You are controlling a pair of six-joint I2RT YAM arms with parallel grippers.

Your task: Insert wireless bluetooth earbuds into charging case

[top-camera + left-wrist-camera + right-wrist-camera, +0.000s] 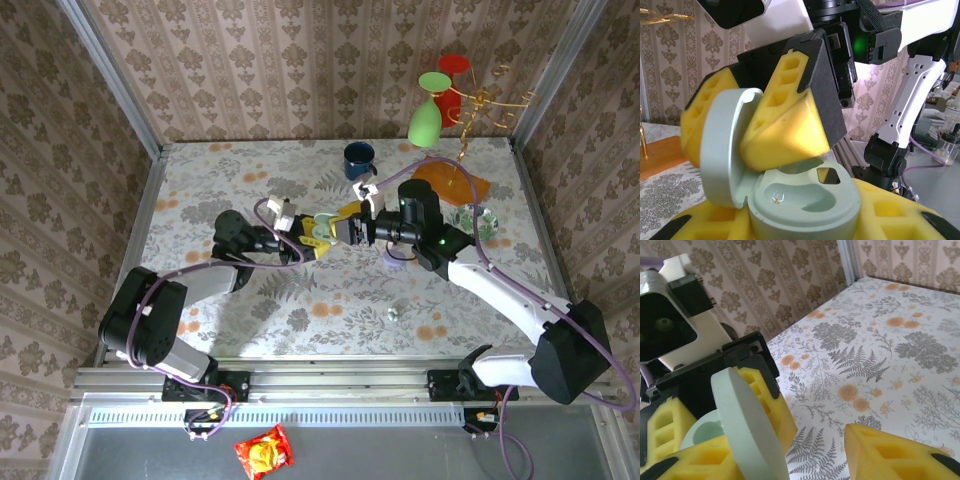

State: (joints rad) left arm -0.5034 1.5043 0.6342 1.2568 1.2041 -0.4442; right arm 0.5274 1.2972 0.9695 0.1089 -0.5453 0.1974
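Note:
My left gripper (pixel 315 238) is shut on the base of a mint-green charging case (pixel 805 200), whose lid (pixel 727 150) stands swung open. One socket of the case is empty, with a gold contact at its bottom. The other socket is partly hidden by a yellow finger (pixel 785 125) of my right gripper (pixel 345 228). That gripper is open and straddles the lid (pixel 750 430), which lies against its left finger with a wide gap to the right finger (pixel 900 455). One tiny pale earbud (pixel 393 313) lies on the table, in front of the right arm.
A purple rounded object (pixel 395 258) sits under the right forearm. At the back stand a blue mug (pixel 359 157), a green vase (pixel 424 120), a red glass (pixel 452 75) and a gold rack on an orange board (pixel 455 180). A glass dish (pixel 475 220) lies on the right.

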